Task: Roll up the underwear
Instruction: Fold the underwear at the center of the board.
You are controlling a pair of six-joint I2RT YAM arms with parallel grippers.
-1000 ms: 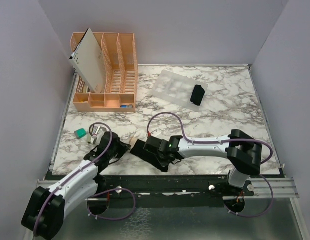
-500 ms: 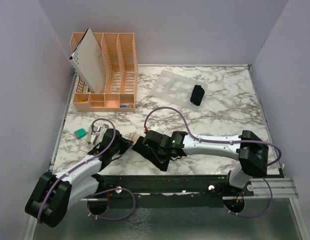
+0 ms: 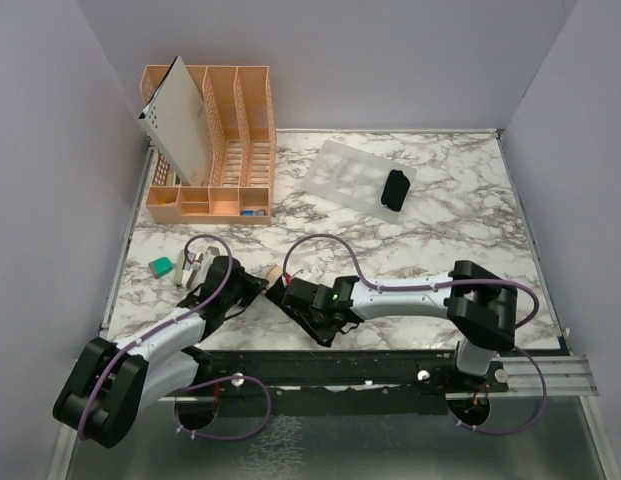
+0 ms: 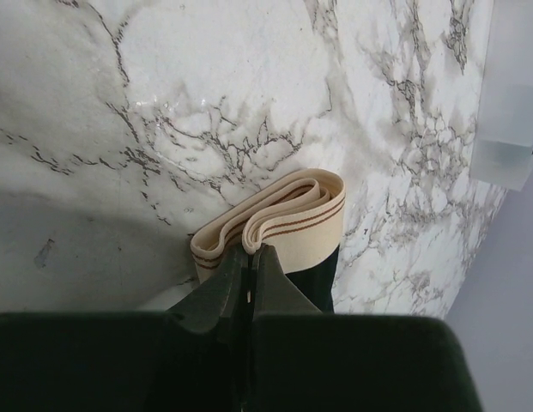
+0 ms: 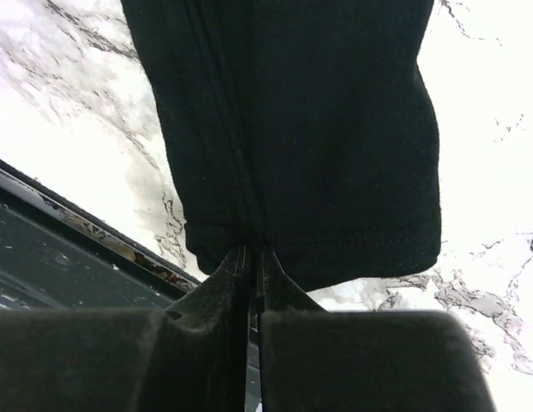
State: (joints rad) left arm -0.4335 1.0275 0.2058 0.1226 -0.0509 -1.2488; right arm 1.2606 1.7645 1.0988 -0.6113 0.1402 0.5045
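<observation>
Clamping left pincer (image 4: 249, 262): jaws pressed together on the near edge of the tan band, just left of the cloth in the top view.
Right pincer (image 5: 249, 257): jaws together, nipping the stitched hem of the black cloth; from above it lies just right of the garment.
Underwear (image 3: 282, 292): black garment stretched between the two pincers, near the front edge of the worktop and held at both ends; its dark panel fills most of the right wrist view.
Tan band (image 4: 279, 215): folded back on itself in loops, brown stripes showing, with black fabric just beside it.
Change, left arm: a second ago its pincer lay lower and further left. It has pushed in toward the cloth, and the band now sits a little farther from the front edge.
Change, right arm: the elbow swung out to the right half a second ago and is now drawn back in. The wrist has shifted slightly toward the front edge.
Rolled bundle (image 3: 395, 190): second black garment, on the clear tray (image 3: 340, 170) at the far side, unmoved.
Worktop (image 3: 440, 240): white marble pattern.
Orange rack (image 3: 230, 130): far left, same place.
Green block (image 3: 162, 266): near the left arm, same spot.
</observation>
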